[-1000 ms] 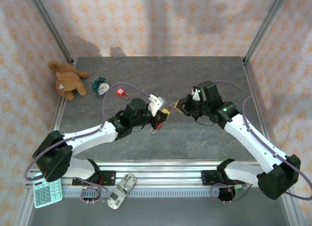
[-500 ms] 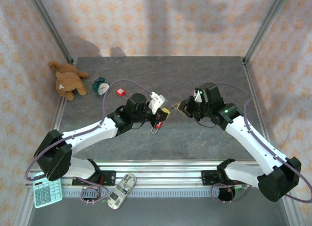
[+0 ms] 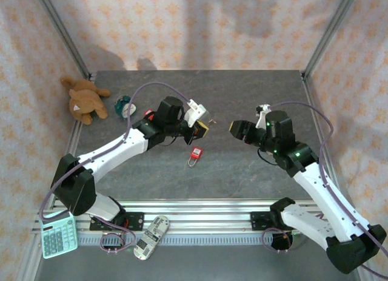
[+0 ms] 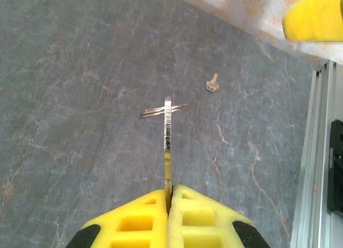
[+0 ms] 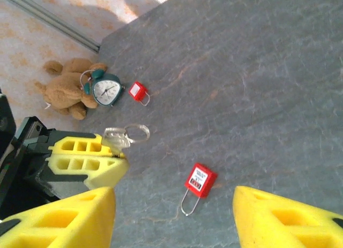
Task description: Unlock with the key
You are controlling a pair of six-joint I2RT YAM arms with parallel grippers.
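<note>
Left gripper (image 3: 204, 128): clamps the key (image 4: 167, 134) edge-on between tightly closed yellow pads (image 4: 134, 218), with a wire ring (image 4: 163, 110) at the key's outer end. Hovers above the table (image 3: 260, 93), about at its middle.

Right gripper (image 3: 237, 129): gapes wide with nothing between the fingers. Faces the left gripper from the right-edge side, apart from it.

Red padlock (image 3: 195, 153): lies flat on the table just toward the near edge from the middle, shackle pointing at that edge. Touches neither gripper and sits below the left one.

Second red padlock (image 5: 138, 91): lies near the far-left corner, just beside the alarm clock (image 5: 104, 88), which stands against the teddy bear (image 5: 64, 92).

Small loose key (image 4: 213, 84): lies flat on the table, beyond the ring in the left wrist view.
</note>
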